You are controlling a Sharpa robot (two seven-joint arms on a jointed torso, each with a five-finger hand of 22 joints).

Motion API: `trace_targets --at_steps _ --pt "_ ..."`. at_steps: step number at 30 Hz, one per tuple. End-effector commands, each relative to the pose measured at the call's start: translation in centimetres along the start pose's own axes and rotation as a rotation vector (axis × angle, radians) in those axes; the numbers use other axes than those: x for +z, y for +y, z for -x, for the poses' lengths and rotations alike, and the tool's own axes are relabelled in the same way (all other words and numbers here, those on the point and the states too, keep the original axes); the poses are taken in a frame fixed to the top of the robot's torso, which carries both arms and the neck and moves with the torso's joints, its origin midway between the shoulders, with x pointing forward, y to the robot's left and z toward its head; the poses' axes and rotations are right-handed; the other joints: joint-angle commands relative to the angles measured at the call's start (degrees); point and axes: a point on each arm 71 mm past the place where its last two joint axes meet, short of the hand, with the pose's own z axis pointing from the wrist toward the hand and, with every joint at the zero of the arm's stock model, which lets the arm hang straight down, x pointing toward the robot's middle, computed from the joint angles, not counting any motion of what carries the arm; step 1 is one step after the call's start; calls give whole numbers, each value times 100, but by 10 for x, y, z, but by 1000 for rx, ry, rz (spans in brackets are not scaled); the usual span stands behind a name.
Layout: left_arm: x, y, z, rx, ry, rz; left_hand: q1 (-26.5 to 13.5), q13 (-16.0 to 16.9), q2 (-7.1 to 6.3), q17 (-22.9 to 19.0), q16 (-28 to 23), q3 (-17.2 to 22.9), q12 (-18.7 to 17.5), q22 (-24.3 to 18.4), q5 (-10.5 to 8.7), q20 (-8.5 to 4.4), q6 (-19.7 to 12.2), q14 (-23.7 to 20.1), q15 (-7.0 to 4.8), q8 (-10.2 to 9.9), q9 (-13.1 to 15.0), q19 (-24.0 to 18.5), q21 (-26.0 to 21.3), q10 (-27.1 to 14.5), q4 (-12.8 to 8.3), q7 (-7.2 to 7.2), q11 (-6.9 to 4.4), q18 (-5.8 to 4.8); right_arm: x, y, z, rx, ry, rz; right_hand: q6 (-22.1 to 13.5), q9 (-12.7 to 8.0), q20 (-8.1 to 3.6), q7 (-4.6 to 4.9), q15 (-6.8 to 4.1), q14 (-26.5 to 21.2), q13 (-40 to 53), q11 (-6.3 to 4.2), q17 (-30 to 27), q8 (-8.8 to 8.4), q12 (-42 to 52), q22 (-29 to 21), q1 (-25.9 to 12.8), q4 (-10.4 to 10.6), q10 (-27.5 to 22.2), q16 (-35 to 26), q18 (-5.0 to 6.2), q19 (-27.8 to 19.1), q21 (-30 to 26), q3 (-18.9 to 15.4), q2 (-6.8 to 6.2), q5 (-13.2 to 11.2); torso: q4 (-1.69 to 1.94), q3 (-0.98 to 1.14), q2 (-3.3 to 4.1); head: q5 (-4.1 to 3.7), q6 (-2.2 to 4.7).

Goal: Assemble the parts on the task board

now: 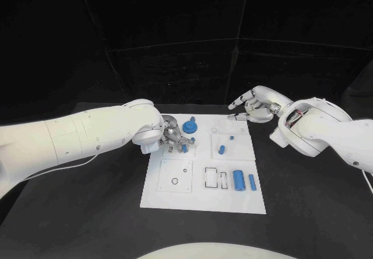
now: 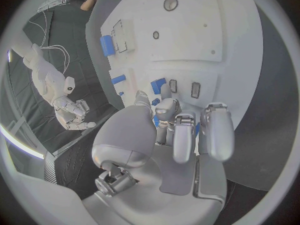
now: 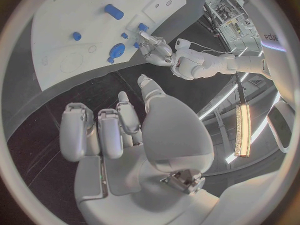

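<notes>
- I see my left hand above the flat white task board, fingertips beside a small blue part.
- My right hand hovers past the board's far edge, fingers loosely curled, holding nothing.
- A blue cylinder lies in a board recess.

No text, label, brand or number reads clearly. Task board: outlines and small holes only, no lettering legible. Blue parts unmarked. Right wrist view: a few dark letters on a pale surface in the room beyond the table, too small and cut off to read.
</notes>
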Motion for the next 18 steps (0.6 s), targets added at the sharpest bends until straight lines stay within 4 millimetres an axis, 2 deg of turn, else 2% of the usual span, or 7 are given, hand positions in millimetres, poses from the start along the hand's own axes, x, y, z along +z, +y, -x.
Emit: trace_targets --at_steps 1,12,18 --pt "0 -2 0 17 9 -5 59 11 6 1508 17 1 20 -10 -12 -33 -30 605 -33 37 10 51 -25 12 -35 -4 -4 -60 1 1 0 -4 7 3 13 7 -29 -40 -29 281 -5 -26 139 28 -16 -5 -34 -3 -7 -19 55 -22 -29 -25 15 16 4 0 -3 -3 -11" --pt "0 -3 -2 40 24 0 162 26 -33 1508 17 23 38 5 -13 -33 -71 605 -34 105 61 44 -19 19 -134 -6 -6 -61 2 2 -1 -4 12 4 14 7 -29 -41 -30 281 -5 -27 140 31 -14 -6 -32 -1 -6 -19 55 -21 -30 -27 17 24 1 1 1 4 -24" --pt "1 -2 -3 51 21 10 222 22 -10 1508 17 69 36 9 -11 -33 -92 605 -35 135 83 41 -17 15 -183 -7 -7 -60 2 2 -1 -4 13 3 14 7 -30 -42 -31 282 -4 -27 140 32 -13 -6 -30 0 -5 -19 55 -21 -30 -29 19 30 6 1 -1 1 -21"
